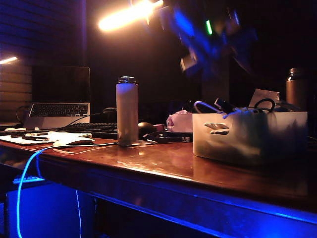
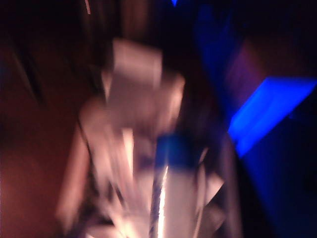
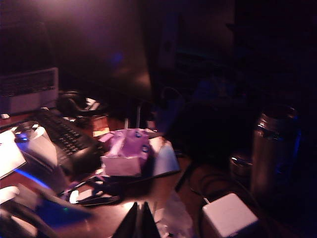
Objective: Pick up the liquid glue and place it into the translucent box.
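Exterior view | one translucent box | one liquid glue | left claw state unclear | right claw closed

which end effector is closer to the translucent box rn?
Left. The left end effector is a blur in the air above the translucent box. The right end effector sits higher up, jaws together, out of the exterior view.

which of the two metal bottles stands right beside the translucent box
The darker bottle behind the translucent box's right end; the pale flask with the dark lid stands alone at mid-table, well left of it.
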Tool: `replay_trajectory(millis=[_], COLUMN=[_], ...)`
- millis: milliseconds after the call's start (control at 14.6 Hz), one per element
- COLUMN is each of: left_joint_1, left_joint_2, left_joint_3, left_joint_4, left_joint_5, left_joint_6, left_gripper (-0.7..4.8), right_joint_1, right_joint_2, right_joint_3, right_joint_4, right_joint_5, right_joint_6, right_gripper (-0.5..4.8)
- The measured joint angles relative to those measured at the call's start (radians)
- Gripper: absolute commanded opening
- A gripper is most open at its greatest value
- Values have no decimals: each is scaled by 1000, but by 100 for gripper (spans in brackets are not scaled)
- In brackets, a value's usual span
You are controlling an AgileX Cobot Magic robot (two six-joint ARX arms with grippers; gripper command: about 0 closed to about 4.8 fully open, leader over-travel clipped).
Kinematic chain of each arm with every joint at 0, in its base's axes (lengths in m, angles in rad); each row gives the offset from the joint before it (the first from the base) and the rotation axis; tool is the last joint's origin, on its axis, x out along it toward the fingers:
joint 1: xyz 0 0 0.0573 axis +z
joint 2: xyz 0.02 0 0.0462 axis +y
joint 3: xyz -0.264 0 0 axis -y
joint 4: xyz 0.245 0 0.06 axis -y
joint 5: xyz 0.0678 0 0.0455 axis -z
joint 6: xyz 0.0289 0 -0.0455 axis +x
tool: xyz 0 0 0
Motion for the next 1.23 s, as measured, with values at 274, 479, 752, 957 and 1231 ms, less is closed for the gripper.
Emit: replay_trajectory(millis=[274,479,752,957,1231], left_joint_1=[0,0,0,0,0], left_joint_2=[-278,-510,-827,-983,-1158], left_joint_3=[1,1,6,5,-120], left_joint_4=[-8,-94,-307,-657,-837], left_joint_5=[-55,-135,-266,-345,-414], left_joint_6=[99,148,176,183,148], left_gripper=[-5,-2,-1,-1,21], right_joint_1=[0,6,6,6,6], right_joint_2=[-34,-200,-475,-709,-845], right_joint_3=[-1,-31,-237,-524,-713], right_joint_4=[-30,-35,-45,-76,-89], right_joint_5=[1,-10,-19,-36,-8], right_joint_6=[0,-40,-63,-37,48], right_gripper=[-1,-1,-1,-1,-1])
